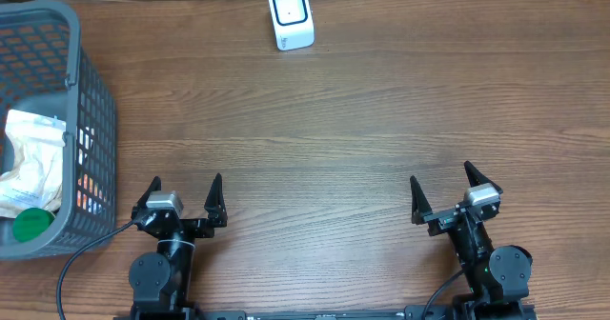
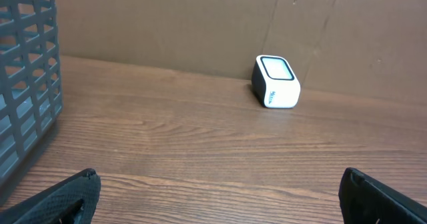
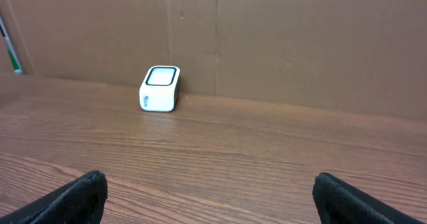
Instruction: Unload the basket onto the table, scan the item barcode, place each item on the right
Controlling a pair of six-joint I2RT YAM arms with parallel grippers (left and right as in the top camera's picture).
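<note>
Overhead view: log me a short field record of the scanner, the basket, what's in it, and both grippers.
scanner: small white box-shaped barcode scanner with a dark-rimmed window, alone at the far edge of the wooden table
basket: grey plastic lattice basket, at the left edge
basket contents: crinkled white packet, round green cap; the rest is hidden
left gripper: open, empty
right gripper: open, empty
task state: no item picked up yet

black arms (silver caps); dark cables
</note>
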